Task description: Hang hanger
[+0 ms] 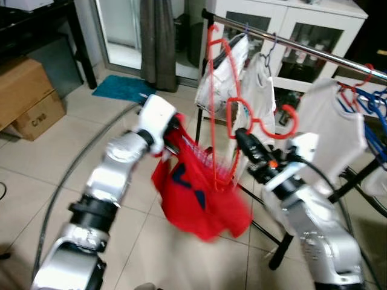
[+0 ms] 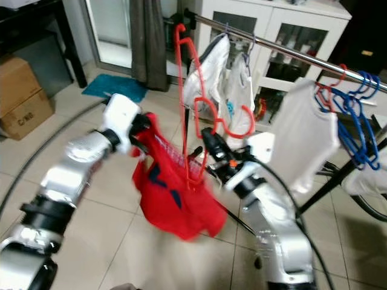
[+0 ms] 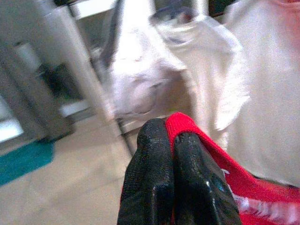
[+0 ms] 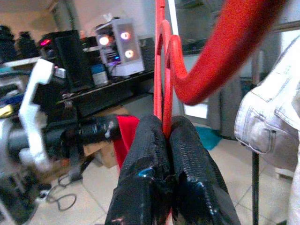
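The red hanger (image 1: 225, 103), a light, stiff, springy wire frame, is clamped low in the right gripper (image 4: 164, 140) below the rail (image 1: 302, 48), while the left gripper (image 3: 172, 140) pinches a limp red garment (image 1: 199, 199), best steadied at the edge.

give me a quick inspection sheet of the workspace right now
surface: tiled floor.
job's things: red hanger and red garment, below the clothes rail, hook not on it.
clutter: cardboard boxes.
grippers: left gripper shut on garment; right gripper shut on hanger.
cables: dark cable curving across floor.
surroundings: white clothes, blue hangers, white cabinet, teal mat.
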`<state>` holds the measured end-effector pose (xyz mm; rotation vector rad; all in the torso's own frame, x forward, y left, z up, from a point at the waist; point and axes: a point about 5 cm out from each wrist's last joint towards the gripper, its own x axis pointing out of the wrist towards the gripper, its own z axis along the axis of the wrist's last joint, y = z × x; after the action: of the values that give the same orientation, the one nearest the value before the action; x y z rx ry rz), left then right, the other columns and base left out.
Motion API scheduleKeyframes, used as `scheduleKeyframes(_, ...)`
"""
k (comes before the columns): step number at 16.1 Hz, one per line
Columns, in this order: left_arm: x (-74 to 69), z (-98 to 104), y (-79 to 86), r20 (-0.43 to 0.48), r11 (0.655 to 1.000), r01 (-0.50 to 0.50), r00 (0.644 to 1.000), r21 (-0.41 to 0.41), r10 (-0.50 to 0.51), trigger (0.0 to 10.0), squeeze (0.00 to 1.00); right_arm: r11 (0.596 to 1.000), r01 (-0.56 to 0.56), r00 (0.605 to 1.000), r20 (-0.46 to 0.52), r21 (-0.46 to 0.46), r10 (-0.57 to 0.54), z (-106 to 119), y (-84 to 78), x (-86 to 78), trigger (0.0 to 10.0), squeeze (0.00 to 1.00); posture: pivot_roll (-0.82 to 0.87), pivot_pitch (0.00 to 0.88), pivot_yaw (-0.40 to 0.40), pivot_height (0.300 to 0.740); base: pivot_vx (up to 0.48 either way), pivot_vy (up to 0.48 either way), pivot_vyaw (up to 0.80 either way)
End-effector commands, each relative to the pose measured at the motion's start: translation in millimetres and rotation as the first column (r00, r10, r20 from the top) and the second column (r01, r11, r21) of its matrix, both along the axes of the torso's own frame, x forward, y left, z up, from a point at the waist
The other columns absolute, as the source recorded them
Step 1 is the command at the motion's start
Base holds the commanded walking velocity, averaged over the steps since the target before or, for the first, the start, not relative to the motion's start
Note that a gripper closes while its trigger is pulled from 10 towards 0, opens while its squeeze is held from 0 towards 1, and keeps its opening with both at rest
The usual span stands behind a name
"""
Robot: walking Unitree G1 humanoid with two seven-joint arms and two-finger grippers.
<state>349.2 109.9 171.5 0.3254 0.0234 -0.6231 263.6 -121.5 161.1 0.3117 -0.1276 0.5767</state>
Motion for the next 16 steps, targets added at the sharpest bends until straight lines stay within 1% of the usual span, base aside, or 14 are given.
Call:
scheduleKeyframes(1, -5.5, 8, -16.3, 0.029, 0.997, 0.070, 0.997, -0.007, -0.070, 0.0, 0.00, 1.000, 0.007, 1.000, 0.016, -0.005, -0.007, 5, 6.5, 3.3, 10.0, 0.00, 0.02, 0.003, -0.047, 0.740, 0.000, 0.000, 0.00)
scheduleKeyframes(3, -21.1, 2, -38.3, 0.002, 0.987, 0.158, 0.987, -0.008, -0.158, 0.0, 0.00, 0.989, 0.120, 0.992, 0.022, 0.084, -0.122, 15, 4.2, 14.0, 10.0, 0.00, 0.02, 0.000, -0.042, 0.740, 0.000, 0.000, 0.00)
scheduleKeyframes(4, -24.3, 1, -36.9, 0.000, 0.990, 0.137, 0.991, -0.015, -0.137, 0.0, 0.00, 0.972, 0.236, 0.972, 0.004, 0.001, -0.236, 14, -10.0, 23.6, 10.0, 0.00, 0.02, 0.000, -0.042, 0.740, 0.000, 0.000, 0.00)
scheduleKeyframes(5, -25.4, 1, -34.1, 0.001, 0.993, 0.115, 0.993, -0.018, -0.115, 0.0, 0.00, 0.954, 0.287, 0.958, 0.003, -0.087, -0.288, 10, -17.5, 27.3, 10.0, 0.00, 0.01, 0.000, -0.037, 0.740, 0.000, 0.000, 0.00)
scheduleKeyframes(6, -26.9, 1, -29.0, 0.004, 0.996, 0.081, 0.997, -0.022, -0.081, 0.0, 0.00, 0.918, 0.336, 0.940, 0.018, -0.212, -0.340, 5, -27.4, 30.2, 10.0, 0.00, 0.01, 0.001, -0.038, 0.740, 0.000, 0.000, 0.00)
scheduleKeyframes(8, -36.3, -4, -8.3, -0.009, 1.000, -0.017, 1.000, -0.022, 0.017, 0.0, 0.00, 0.871, 0.398, 0.907, -0.017, -0.288, -0.421, -5, -51.5, 25.4, 10.0, 0.00, 0.02, 0.002, -0.043, 0.740, 0.000, 0.000, 0.00)
scheduleKeyframes(9, -44.6, -10, 3.6, -0.026, 0.997, -0.070, 0.997, -0.020, 0.069, 0.0, 0.00, 0.851, 0.387, 0.906, -0.028, -0.354, -0.423, -11, -57.8, 19.2, 10.0, 0.00, 0.02, 0.002, -0.044, 0.740, 0.000, 0.000, 0.00)
scheduleKeyframes(10, -51.8, -16, 10.8, -0.046, 0.995, -0.103, 0.994, -0.013, 0.103, 0.0, 0.00, 0.863, 0.358, 0.918, -0.036, -0.357, -0.395, -14, -57.4, 11.6, 10.0, 0.00, 0.02, 0.001, -0.045, 0.740, 0.000, 0.000, 0.00)
scheduleKeyframes(11, -58.9, -23, 18.7, -0.061, 0.988, -0.155, 0.986, -0.010, 0.154, 0.0, 0.00, 0.851, 0.324, 0.916, -0.087, -0.413, -0.391, -25, -57.2, 3.2, 10.0, 0.00, 0.02, 0.001, -0.047, 0.740, 0.000, 0.000, 0.00)
scheduleKeyframes(12, -65.8, -28, 25.6, -0.062, 0.978, -0.206, 0.977, -0.003, 0.206, 3.6, 0.00, 0.824, 0.320, 0.906, -0.103, -0.467, -0.410, -35, -59.1, -5.8, 10.0, 0.00, 0.02, 0.000, -0.053, 0.740, 0.000, 0.000, -0.80)
scheduleKeyframes(13, -72.4, -34, 31.2, -0.080, 0.965, -0.262, 0.962, 0.015, 0.262, 10.0, 0.00, 0.814, 0.331, 0.884, -0.145, -0.477, -0.444, -45, -61.6, -15.4, 10.0, 0.00, 0.03, 0.000, -0.059, 0.740, 0.000, 0.000, -0.80)
scheduleKeyframes(14, -74.6, -36, 33.2, -0.087, 0.956, -0.292, 0.952, 0.010, 0.292, 10.0, 0.00, 0.805, 0.338, 0.877, -0.148, -0.487, -0.458, -48, -62.5, -18.8, 10.0, 0.00, 0.03, 0.000, -0.060, 0.740, 0.000, 0.000, -0.80)
scheduleKeyframes(15, -79.2, -41, 39.0, -0.116, 0.929, -0.369, 0.924, -0.017, 0.365, 10.0, 0.00, 0.791, 0.355, 0.874, -0.124, -0.499, -0.470, -50, -59.9, -25.4, 10.0, 0.00, 0.02, 0.000, -0.060, 0.740, 0.000, 0.000, -0.80)
scheduleKeyframes(16, -81.2, -43, 39.2, -0.117, 0.926, -0.376, 0.921, -0.021, 0.371, 10.0, 0.00, 0.803, 0.365, 0.871, -0.130, -0.471, -0.473, -48, -56.8, -26.2, 10.0, 0.00, 0.02, 0.000, -0.056, 0.740, 0.000, 0.000, -0.80)
